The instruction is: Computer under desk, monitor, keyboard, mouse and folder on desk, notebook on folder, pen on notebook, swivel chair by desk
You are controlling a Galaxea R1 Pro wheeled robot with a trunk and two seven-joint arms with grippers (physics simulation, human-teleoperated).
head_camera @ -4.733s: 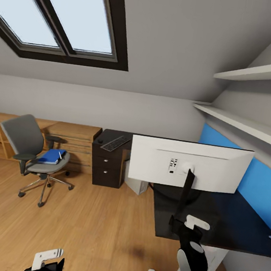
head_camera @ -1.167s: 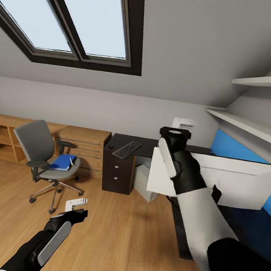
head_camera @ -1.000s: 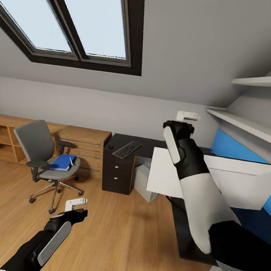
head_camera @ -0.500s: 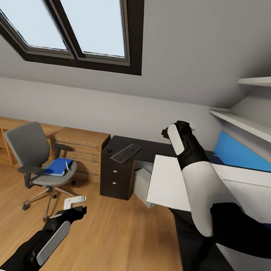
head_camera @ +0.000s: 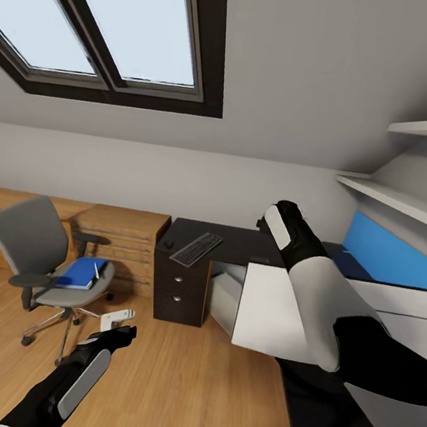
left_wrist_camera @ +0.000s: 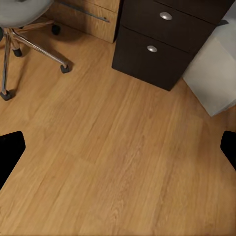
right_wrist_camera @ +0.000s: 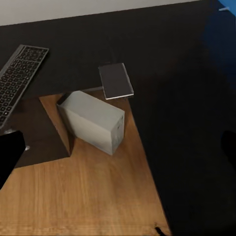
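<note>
Holds nothing in the right gripper (right_wrist_camera: 119,150), fingers (right_wrist_camera: 10,152) spread wide above the far run of the worktop (right_wrist_camera: 172,59), looking down on the notebook (right_wrist_camera: 116,80) lying flat at the very lip of the black top, near the keyboard (right_wrist_camera: 19,78), with the computer (right_wrist_camera: 93,120) standing on the floor below that lip. Risks shoving the thin notebook over the lip and down beside the tower by coming in low and sideways instead of straight down. Risks a failed pinch too, given so flat a cover against a glossy surface. Reaches across the white back of the monitor (head_camera: 274,316) with the right forearm, so could clip its upper edge on any drop of the elbow and tip it over. Carries the left gripper (head_camera: 118,322) low over the wooden floor, likewise spread and bare, near the swivel chair (head_camera: 40,251). Could set the casters rolling with a careless bump of arm or base, and so spill the folder (head_camera: 79,273) off the seat along with the pen (head_camera: 96,269) resting loose on top of it. Could also catch the dark cabinet (left_wrist_camera: 157,44) while swinging toward the chair.
</note>
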